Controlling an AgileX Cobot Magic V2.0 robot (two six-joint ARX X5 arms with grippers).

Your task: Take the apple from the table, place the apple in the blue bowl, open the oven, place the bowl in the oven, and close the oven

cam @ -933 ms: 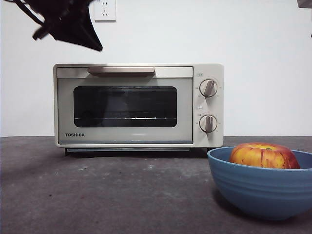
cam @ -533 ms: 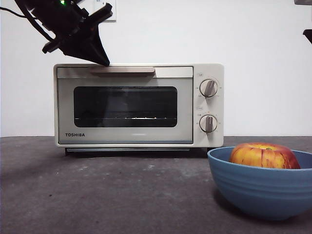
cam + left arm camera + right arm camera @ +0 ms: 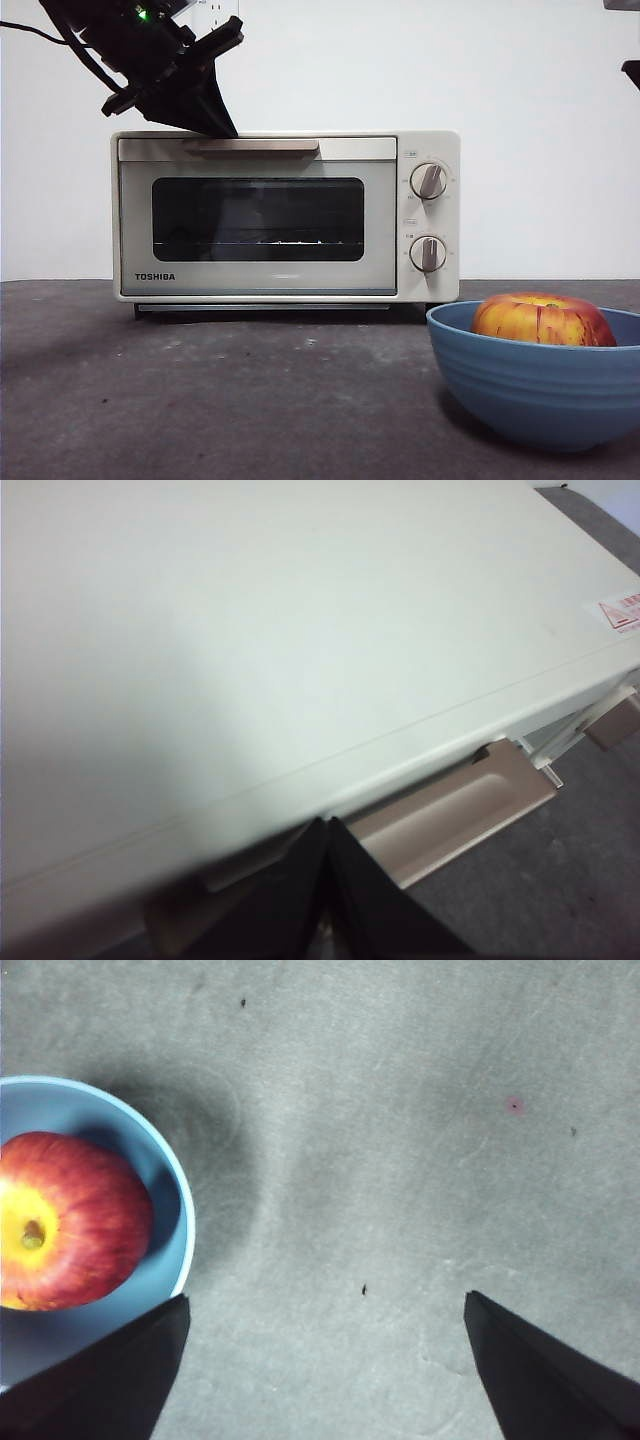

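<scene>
Nearest in the front view, the blue bowl [image 3: 540,385] stands on the table [image 3: 220,400] close to its front edge, toward the right corner, with the apple [image 3: 542,319] lying inside it, its top rising above the rim. The right gripper [image 3: 325,1305] hangs high over the bare table beside the bowl, its jaws spread wide apart and holding nothing; in the right wrist view the bowl [image 3: 150,1160] and the apple [image 3: 70,1220] sit just off one jaw.

Farther back, the oven [image 3: 285,215] stands near the table's rear edge with its door shut, the bar handle [image 3: 250,146] along the door's top and two round knobs [image 3: 428,181] at the right side. The left gripper [image 3: 225,128] reaches down to the oven's top front edge, its tip at the handle's left half. In the left wrist view its jaws [image 3: 328,865] are pressed together, gripping nothing, just above the handle [image 3: 450,815].

Behind the oven is a plain white wall [image 3: 520,80] with a socket [image 3: 215,12].
</scene>
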